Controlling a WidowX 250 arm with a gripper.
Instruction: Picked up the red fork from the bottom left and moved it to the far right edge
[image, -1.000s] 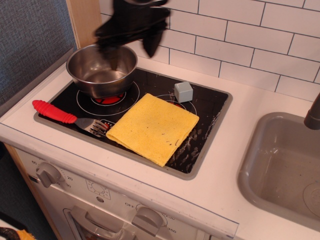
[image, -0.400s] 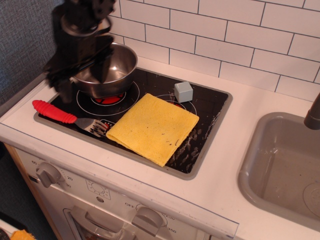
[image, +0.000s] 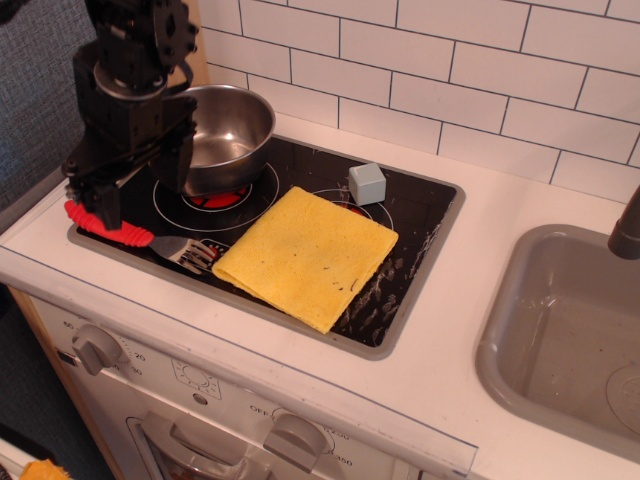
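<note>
The red fork (image: 128, 234) lies at the front left of the black cooktop (image: 420, 215), handle pointing left and silver tines against the yellow cloth (image: 305, 253). My black gripper (image: 138, 198) hangs just above the left end of the handle, open and holding nothing, and one finger (image: 100, 200) hides part of the handle. The far right edge (image: 470, 265), a white countertop strip between the cooktop rim and the grey sink (image: 560, 330), has nothing on it.
A steel pot (image: 228, 135) stands on the back left burner, right beside my gripper. A small grey cube (image: 366, 183) sits behind the cloth. A dark tap (image: 627, 228) stands at the right edge. Tiled wall behind.
My gripper has come from above the pot down and to the left, and now hangs low over the fork's handle. The fork, cloth and pot have not moved.
</note>
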